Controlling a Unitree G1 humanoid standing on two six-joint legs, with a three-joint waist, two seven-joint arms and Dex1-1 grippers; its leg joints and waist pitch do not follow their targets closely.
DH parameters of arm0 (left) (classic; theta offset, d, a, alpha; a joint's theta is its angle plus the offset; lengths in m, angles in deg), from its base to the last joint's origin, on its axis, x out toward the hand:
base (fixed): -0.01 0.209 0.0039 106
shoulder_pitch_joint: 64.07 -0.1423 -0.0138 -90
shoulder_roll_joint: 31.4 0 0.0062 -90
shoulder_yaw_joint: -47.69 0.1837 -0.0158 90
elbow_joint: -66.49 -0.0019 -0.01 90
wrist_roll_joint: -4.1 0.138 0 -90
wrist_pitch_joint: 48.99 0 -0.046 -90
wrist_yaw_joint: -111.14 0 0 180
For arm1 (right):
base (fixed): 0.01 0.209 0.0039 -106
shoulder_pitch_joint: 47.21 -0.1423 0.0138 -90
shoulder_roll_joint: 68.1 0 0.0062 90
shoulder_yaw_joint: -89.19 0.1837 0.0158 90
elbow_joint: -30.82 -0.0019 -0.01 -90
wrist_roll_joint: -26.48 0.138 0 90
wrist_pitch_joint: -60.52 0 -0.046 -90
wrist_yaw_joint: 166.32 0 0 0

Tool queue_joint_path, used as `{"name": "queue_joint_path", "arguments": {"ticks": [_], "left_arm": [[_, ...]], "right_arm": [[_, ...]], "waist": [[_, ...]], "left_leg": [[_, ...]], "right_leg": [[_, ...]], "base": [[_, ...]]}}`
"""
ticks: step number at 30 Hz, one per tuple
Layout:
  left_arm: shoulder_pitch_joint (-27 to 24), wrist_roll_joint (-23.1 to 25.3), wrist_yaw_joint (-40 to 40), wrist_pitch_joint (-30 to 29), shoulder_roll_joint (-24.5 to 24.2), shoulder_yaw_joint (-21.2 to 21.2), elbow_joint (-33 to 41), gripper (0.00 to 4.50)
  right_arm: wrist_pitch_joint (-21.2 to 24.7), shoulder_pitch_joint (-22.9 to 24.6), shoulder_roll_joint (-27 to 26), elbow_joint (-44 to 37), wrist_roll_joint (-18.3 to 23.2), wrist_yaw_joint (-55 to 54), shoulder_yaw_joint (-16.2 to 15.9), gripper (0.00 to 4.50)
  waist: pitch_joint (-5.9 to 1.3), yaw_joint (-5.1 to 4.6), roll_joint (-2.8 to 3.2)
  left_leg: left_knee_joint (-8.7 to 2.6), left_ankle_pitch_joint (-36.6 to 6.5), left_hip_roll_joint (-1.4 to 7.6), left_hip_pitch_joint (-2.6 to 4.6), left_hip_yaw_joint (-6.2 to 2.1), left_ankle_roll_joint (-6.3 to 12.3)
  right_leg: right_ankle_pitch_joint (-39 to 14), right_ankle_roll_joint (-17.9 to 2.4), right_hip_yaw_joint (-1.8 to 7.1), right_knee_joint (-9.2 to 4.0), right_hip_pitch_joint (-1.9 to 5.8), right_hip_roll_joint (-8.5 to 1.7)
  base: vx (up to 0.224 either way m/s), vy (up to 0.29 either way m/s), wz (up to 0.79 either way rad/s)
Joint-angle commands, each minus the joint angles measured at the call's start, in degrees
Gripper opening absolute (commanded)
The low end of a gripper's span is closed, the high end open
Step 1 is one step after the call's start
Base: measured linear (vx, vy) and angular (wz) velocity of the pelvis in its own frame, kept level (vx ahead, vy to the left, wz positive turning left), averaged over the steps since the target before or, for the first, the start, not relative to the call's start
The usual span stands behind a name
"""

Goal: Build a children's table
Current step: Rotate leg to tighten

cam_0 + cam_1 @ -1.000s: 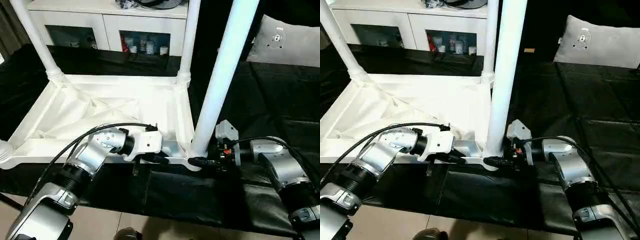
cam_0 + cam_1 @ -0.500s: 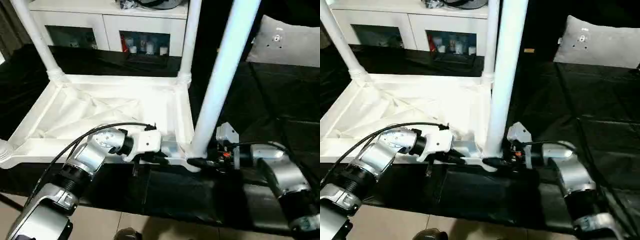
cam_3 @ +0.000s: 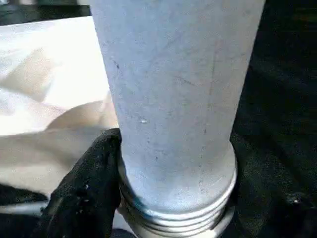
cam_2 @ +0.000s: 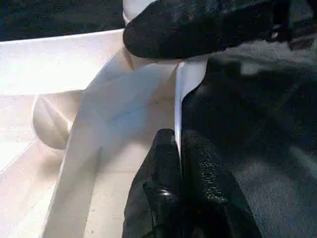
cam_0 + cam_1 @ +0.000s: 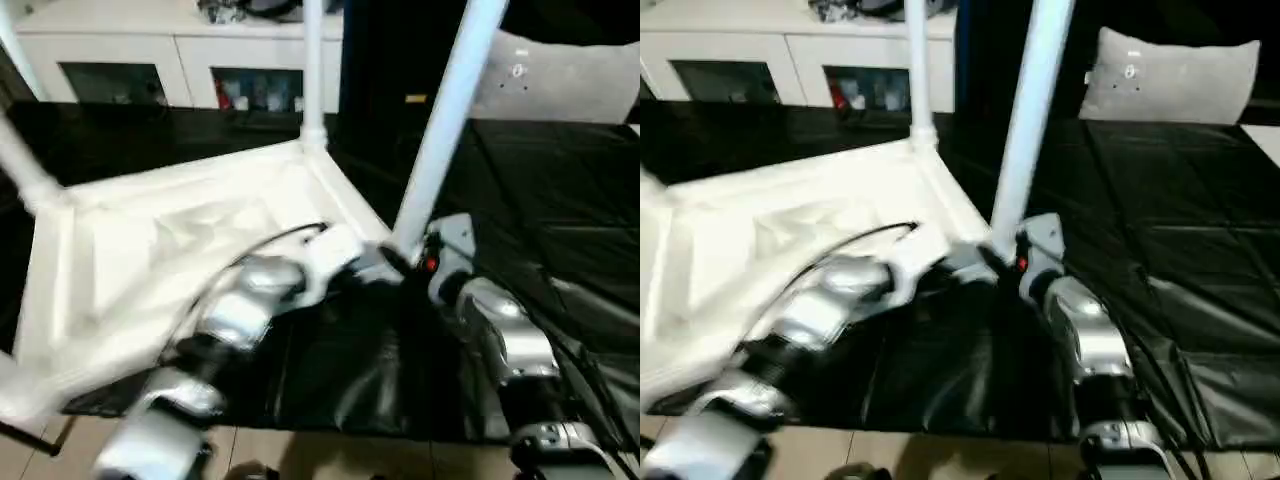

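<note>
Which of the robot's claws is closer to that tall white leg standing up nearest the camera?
The right. The right gripper wraps the base of the near leg, a finger against it. The left gripper pinches the tabletop's rim just beside that corner.

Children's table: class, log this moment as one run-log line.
left gripper: shut on tabletop rim | right gripper: shut on near leg at corner socket | table upside down

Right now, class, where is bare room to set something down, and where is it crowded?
Free: the black mat between the near leg and the grey cushion. Crowded: the tabletop corner, where the left gripper and right gripper meet.
</note>
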Motion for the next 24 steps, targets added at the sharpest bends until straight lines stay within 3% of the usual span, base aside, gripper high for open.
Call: {"name": "queue_joint_path", "arguments": {"ticks": [1,4,9,10,13,18,24], "left_arm": [[1.06,0.66,-6.2,-0.61,3.32,0.33,-0.4,0.0],[0.3,0.61,-5.74,-1.74,3.57,0.55,0.94,0.0],[-0.3,0.45,-3.36,-0.55,2.22,1.09,1.66,0.0],[-0.49,0.4,-2.63,0.02,1.65,1.24,1.75,0.0],[-1.02,0.77,-0.57,1.81,-0.42,1.83,1.66,0.0],[-2.07,0.79,4.07,5.17,-4.31,2.84,1.59,0.0],[-3.34,0.33,12.06,10.65,-9.77,5.14,2.12,0.0]], "right_arm": [[0.1,1.1,-4.17,-0.64,0.19,4.67,-7.06,2.7],[-0.76,0.98,-4.4,-0.4,0.6,3.71,-5.98,3.4],[-1.97,1.62,-3.21,-1.23,1.03,6.23,-5.67,3.75],[-2.76,1.89,-2.27,-1.52,0.98,6.94,-5.57,3.91],[-4.72,2.71,0.41,-2.57,1.07,9.93,-4.94,4.2],[-6.92,3.74,6.15,-4.11,2.77,17.4,-3.99,4.47],[-8.16,3.33,13.41,-4.26,4.87,29.42,-3.58,4.47]], "waist": [[-3.77,0.18,-0.71],[-3.67,0.3,-0.62],[-3.46,0.15,-0.52],[-3.49,0.16,-0.26],[-3.78,0.29,-0.25],[-4.15,0.32,-0.22],[-3.95,0.39,-0.3]], "left_leg": [[-3.9,-9.77,3.39,0.29,-1.51,3.46],[-3.91,-9.3,3.39,0.24,-1.5,4.57],[-4.26,-12.4,3.57,0.34,-1.65,3.75],[-4.28,-12.71,3.58,0.37,-1.68,3.54],[-4.13,-11.34,3.61,0.25,-1.72,3.87],[-3.62,-8.22,3.58,0.06,-1.56,5.97],[-3.55,-10.2,3.66,0.13,-1.42,6.32]], "right_leg": [[-11.78,-11.26,3.02,-4.79,2.64,-4.78],[-10.67,-12.11,2.9,-4.71,2.79,-4.81],[-15.22,-11.14,2.88,-5.21,2.68,-4.82],[-15.17,-11.03,2.91,-5.26,2.61,-4.82],[-11.98,-11.49,2.91,-4.96,2.91,-4.89],[-5.76,-13.42,2.79,-4.25,3.28,-4.93],[-10.57,-13.31,2.67,-4.7,3.19,-4.91]], "base": [[0.0,0.0,0.0],[0.0,0.0,0.0],[0.0,0.0,0.0],[0.0,0.0,0.0],[0.0,0.0,0.0],[0.0,0.0,0.0],[0.0,0.0,0.0]]}}
